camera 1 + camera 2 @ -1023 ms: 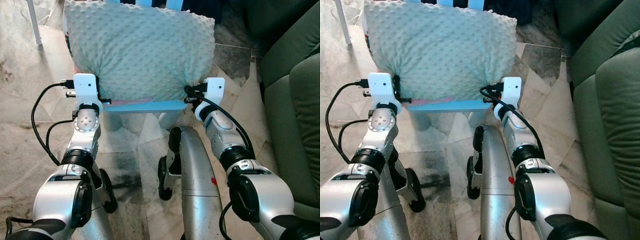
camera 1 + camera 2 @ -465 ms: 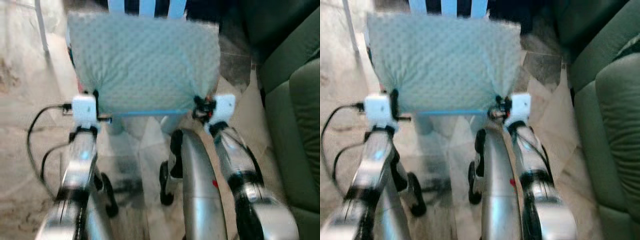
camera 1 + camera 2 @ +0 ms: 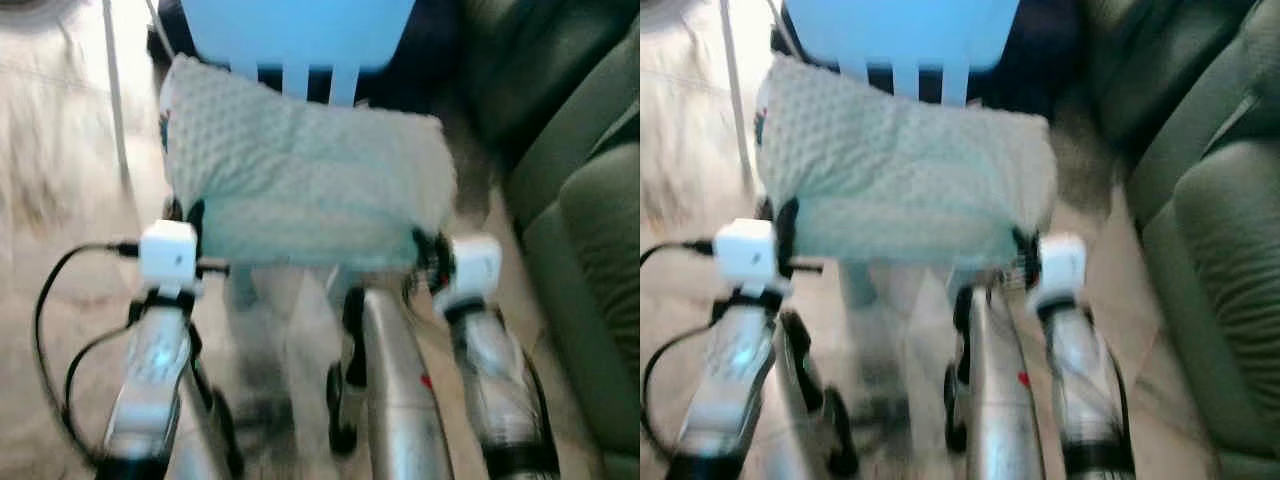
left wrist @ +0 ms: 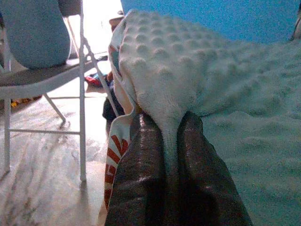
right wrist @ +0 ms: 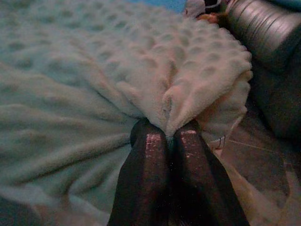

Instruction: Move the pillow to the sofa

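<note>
Two silver arms reach forward over a pale marble floor point(image 3: 60, 200), with a green sofa point(image 3: 590, 230) on the robot's right and a blue chair point(image 3: 300, 30) ahead. Between them hangs the mint dotted pillow point(image 3: 300, 180), in front of the chair. The left gripper point(image 4: 170, 155) and right gripper point(image 5: 169, 150) each pinch a near corner, fingers clamped on fabric.

Head eyes look down; wrist cameras close up; all share pillow point(image 3: 300, 180).
</note>
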